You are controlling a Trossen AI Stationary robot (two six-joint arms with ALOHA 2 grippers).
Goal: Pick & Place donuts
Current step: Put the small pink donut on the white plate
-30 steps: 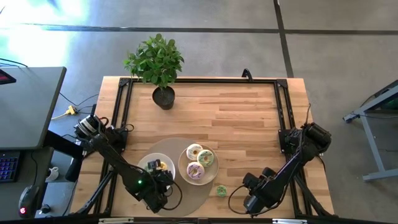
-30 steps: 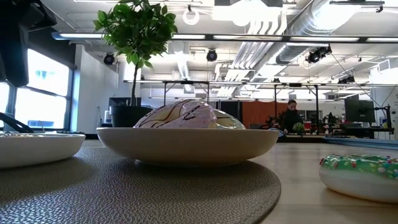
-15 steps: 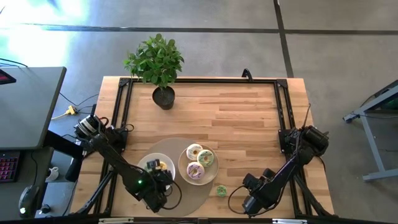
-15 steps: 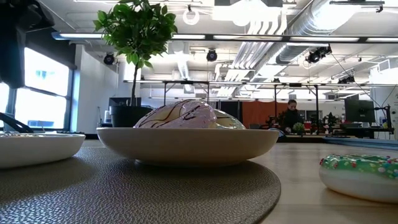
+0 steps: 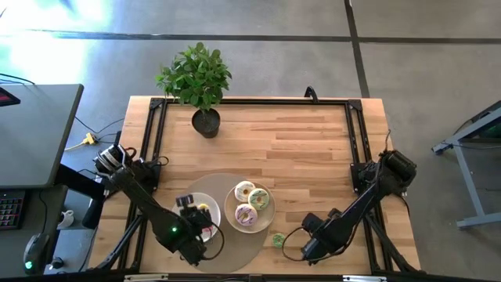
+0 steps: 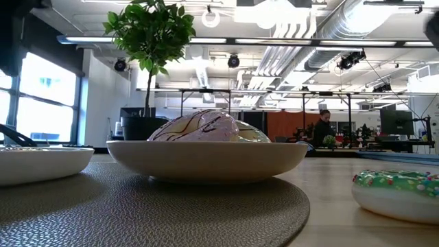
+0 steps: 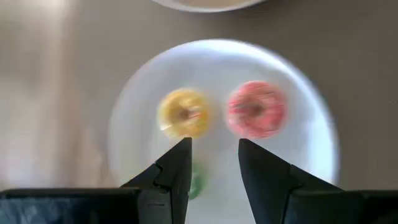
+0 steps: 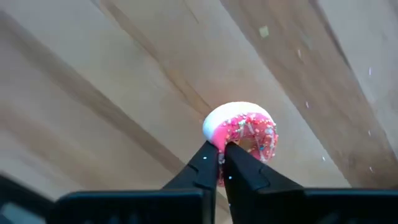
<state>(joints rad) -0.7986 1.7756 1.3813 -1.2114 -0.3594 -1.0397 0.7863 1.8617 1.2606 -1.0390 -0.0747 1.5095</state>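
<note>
Three larger donuts [image 5: 249, 204] lie in a white plate [image 6: 206, 159] on the round grey mat [image 5: 235, 251]. A green-iced donut [image 5: 278, 240] sits on the wood beside the mat. Tiny yellow [image 7: 185, 113], red-pink [image 7: 256, 109] and green [image 7: 197, 180] donuts lie in the left white plate [image 7: 311, 143]. My left gripper [image 7: 214, 144] hovers open above that plate. My right gripper [image 8: 222, 150] is shut low over the wood near the front edge, its tips at a pink-iced sprinkled donut [image 8: 245, 134]. My right gripper has its shut fingertips [image 8: 211, 158] at the pink-iced donut's near rim [image 8: 214, 129], coming from above. The fingertips hide the place where they meet it. The donut hangs tilted in the fingertips, off the wood.
A potted plant [image 5: 200, 82] stands at the table's far left. Black frame rails [image 5: 356, 141] run along the left, right and far edges. Bare wood [image 5: 297, 157] spreads across the middle and far right. A person stands far off in the room.
My left gripper has gone toward the far edge and now stands over the left plate. My right gripper has closed and has barely moved. The donuts on the mat have stayed put.
</note>
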